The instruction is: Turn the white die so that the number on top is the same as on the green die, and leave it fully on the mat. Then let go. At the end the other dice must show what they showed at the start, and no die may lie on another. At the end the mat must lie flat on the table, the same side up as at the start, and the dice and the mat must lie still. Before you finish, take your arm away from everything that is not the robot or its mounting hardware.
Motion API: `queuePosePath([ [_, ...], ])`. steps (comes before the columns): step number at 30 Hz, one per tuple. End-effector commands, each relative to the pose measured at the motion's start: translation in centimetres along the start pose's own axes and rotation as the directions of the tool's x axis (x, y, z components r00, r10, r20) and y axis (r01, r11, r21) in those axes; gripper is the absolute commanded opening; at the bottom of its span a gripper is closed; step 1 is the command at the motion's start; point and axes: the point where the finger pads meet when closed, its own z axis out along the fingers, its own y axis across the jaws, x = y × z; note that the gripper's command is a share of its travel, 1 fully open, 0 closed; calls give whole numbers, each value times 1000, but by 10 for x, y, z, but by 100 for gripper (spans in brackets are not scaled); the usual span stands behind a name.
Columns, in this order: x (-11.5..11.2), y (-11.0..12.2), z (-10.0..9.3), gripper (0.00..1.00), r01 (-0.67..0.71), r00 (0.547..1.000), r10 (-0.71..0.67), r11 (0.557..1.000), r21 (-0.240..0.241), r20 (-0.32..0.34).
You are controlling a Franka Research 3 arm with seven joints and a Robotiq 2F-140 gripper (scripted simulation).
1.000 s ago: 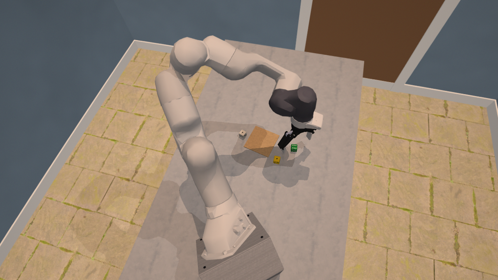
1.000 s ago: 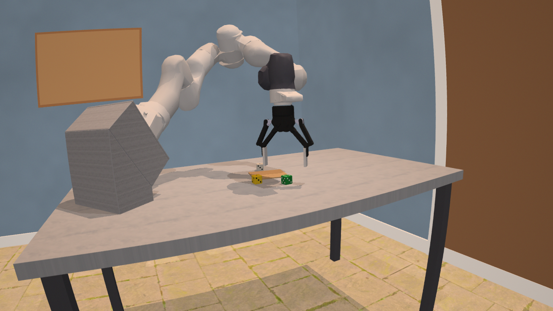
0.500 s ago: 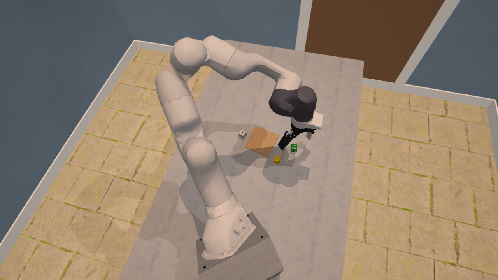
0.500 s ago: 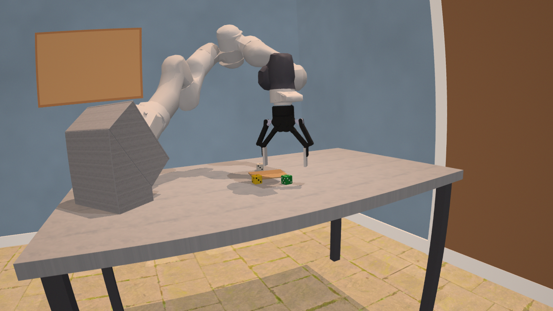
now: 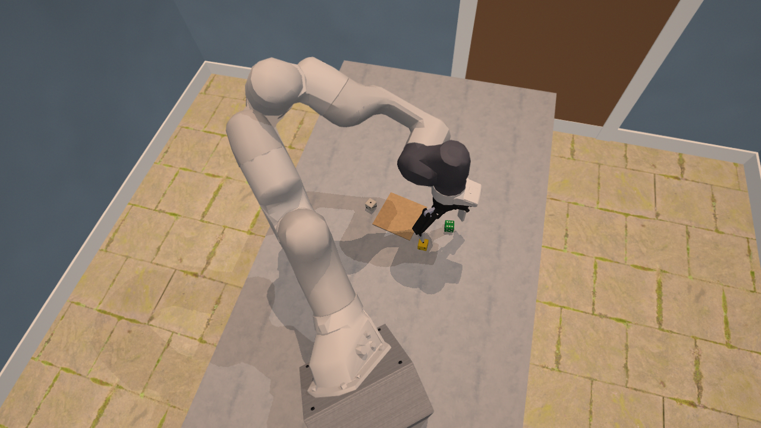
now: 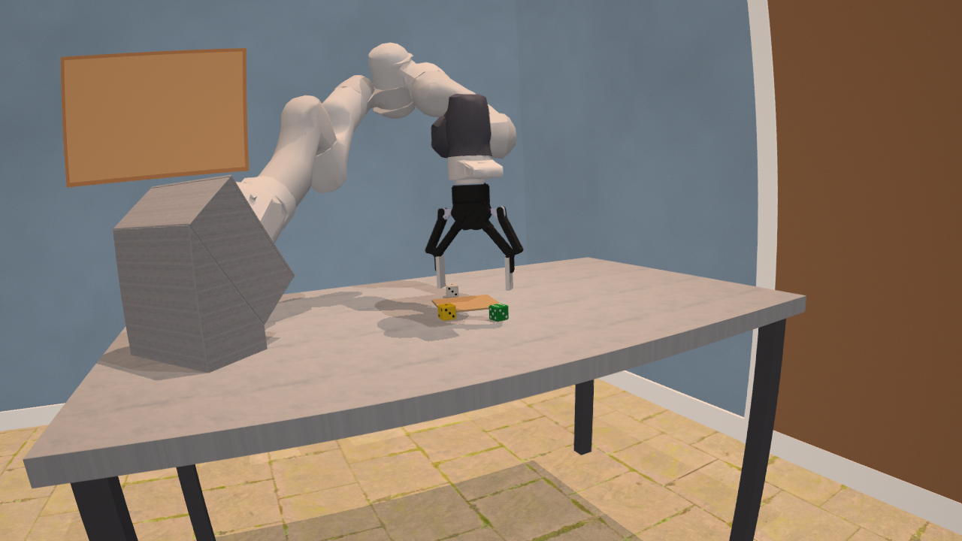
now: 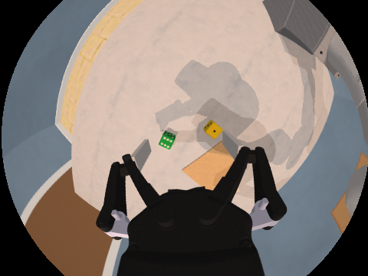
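"Blue walls (image 5: 79, 79) (image 6: 605, 134) (image 7: 31, 88) are rising behind a grey table (image 5: 494, 319) (image 6: 403, 376) (image 7: 126, 69). Going left to right from above, where is the white die (image 5: 370, 203) (image 6: 452, 291) sitting?"

"It's resting beside the orange mat (image 5: 396, 213) (image 6: 464, 302) (image 7: 208, 169), off its edge, so it's needing both a turn and a carry, I'd judge."

"And next?"

"The yellow die (image 5: 423, 245) (image 6: 446, 312) (image 7: 213, 129) is lying just beyond the mat's near corner, showing one. The gripper (image 5: 441, 229) (image 6: 474, 288) (image 7: 185, 141) is hovering with its fingers spread wide, pinching nothing. Perhaps it's leaving room for a die to fit between them."

"What's the green die (image 5: 449, 226) (image 6: 498, 312) (image 7: 167, 139) doing, farthest right?"

"Standing flat as the pattern, showing six."

"How's the white one looking?"

"Small, pale, black-pipped; it's showing a single pip on top, so it's wanting its opposite face up. The wrist view isn't showing it."
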Motion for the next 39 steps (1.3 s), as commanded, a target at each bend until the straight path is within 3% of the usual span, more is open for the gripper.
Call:
queuePosePath([
  [1, 3, 26, 1, 100, 26, 1000, -26, 1000, 3, -2],
  [5, 7, 52, 1, 100, 26, 1000, -26, 1000, 3, -2],
  [9, 8, 63, 2, 100, 26, 1000, -26, 1000, 3, -2],
  [39, 8, 64, 2, 100, 26, 1000, -26, 1000, 3, -2],
])
